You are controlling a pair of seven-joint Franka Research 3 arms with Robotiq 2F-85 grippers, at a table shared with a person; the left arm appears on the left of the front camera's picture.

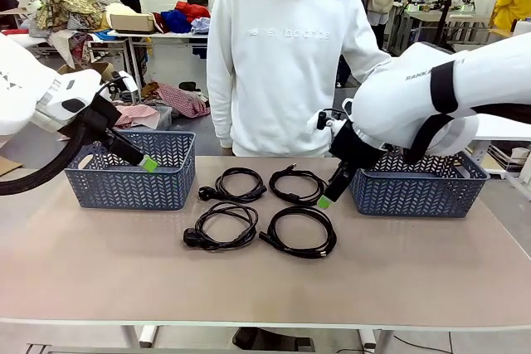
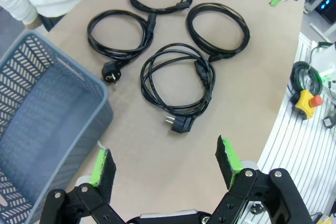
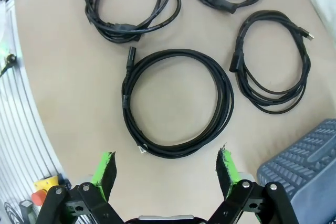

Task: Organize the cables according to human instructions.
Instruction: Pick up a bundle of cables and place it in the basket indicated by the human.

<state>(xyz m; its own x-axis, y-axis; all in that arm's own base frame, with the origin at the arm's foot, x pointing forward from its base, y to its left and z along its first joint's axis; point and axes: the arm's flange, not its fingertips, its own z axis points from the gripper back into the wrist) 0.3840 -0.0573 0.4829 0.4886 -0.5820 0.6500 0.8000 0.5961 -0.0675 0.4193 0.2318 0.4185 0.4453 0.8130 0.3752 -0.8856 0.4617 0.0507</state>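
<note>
- Both arms hover with nothing in them: the left gripper (image 2: 164, 160) has its green pads spread wide over bare table (image 1: 265, 296) beside the left basket (image 1: 124, 173), and the right gripper (image 3: 165, 167) is just as wide, hanging over the near-right coil (image 3: 176, 103)
- The four cables (image 1: 222, 213) lie in a tidy two-by-two block mid-table, loose black coils lying apart from each other, between the left basket and the right basket (image 1: 419, 196)
- My guess at why: a bin on each side gives each arm a drop spot, and all the coils are within reach of either arm
- The person (image 1: 282, 55) stands at the far edge and isn't pointing at anything I can see, but the right arm is already on the move
- Tabletop is plain tan, matte and smooth; the thin cords lie flat on it, so a pinch probably means pads right down at the surface
- Room is a busy lab, with clothes (image 1: 70, 10) heaped on tables behind and a yellow e-stop box (image 2: 306, 102) by the table edge
</note>
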